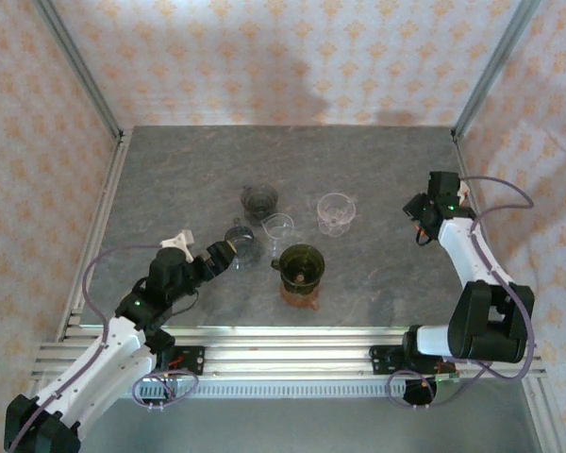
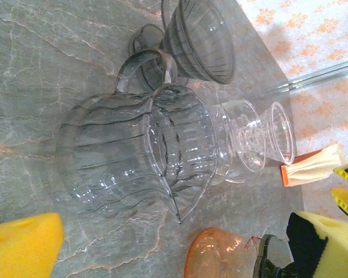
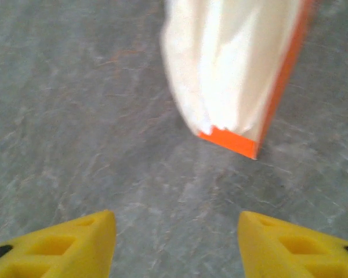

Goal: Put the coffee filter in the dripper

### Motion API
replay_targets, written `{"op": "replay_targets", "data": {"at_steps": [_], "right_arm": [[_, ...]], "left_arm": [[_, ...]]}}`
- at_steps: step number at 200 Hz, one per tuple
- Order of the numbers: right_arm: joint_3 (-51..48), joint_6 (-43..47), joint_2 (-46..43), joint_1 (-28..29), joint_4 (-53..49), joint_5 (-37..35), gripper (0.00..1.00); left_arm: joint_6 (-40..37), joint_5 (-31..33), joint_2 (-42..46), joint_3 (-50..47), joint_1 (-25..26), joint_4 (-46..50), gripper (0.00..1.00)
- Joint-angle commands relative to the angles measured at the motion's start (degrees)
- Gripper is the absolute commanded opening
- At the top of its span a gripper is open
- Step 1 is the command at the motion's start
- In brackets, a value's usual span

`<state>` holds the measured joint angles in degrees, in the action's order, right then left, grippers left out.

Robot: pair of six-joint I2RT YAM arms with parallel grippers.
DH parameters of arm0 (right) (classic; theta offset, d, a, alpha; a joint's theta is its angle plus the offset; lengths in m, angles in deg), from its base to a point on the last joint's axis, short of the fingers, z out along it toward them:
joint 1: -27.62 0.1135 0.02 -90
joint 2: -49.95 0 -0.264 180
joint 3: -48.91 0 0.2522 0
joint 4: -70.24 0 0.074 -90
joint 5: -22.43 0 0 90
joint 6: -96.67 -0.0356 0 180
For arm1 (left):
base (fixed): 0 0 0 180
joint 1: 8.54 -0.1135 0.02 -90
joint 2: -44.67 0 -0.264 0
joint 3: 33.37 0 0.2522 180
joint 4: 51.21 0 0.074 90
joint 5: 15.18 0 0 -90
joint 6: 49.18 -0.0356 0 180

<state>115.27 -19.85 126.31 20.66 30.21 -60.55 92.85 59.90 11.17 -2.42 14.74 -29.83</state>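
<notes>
The white paper coffee filter (image 3: 220,63), leaning on an orange holder (image 3: 232,141), lies just ahead of the right gripper (image 3: 177,231), whose jaws stand apart and empty. It is likely light, limp and easily creased, so pinch its rim gently. The left gripper (image 2: 174,249) has its jaws wide, with a clear ribbed jug (image 2: 139,150) ahead of them.

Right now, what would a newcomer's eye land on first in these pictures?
The clear ribbed jug sits in the middle, just ahead of the open left claw, with a dark dripper beside it. On the right, the open right claw hovers near white coffee filters in an orange holder.
</notes>
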Motion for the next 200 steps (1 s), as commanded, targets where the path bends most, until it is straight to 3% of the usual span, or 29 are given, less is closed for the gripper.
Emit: {"op": "replay_targets", "data": {"at_steps": [1,54,133,200], "right_arm": [[0.67,-1.02,1.16,-2.92,-1.4,-3.47,0.53],[5.11,0.89,4.66,-5.25,-4.93,-8.93,0.46],[10.64,4.4,11.53,-6.53,-4.34,-5.98,0.43],[12.79,5.54,15.31,-6.5,-5.02,-6.76,0.34]], "left_arm": [[-1.13,-1.48,-0.82,0.12,0.38,-2.41,1.0],[-1.4,-1.46,-1.13,-0.75,0.4,-3.25,1.0],[-2.46,-0.99,-1.73,-0.14,0.39,-2.74,1.0],[-2.38,-0.84,-3.03,0.0,0.39,-3.58,1.0]]}}
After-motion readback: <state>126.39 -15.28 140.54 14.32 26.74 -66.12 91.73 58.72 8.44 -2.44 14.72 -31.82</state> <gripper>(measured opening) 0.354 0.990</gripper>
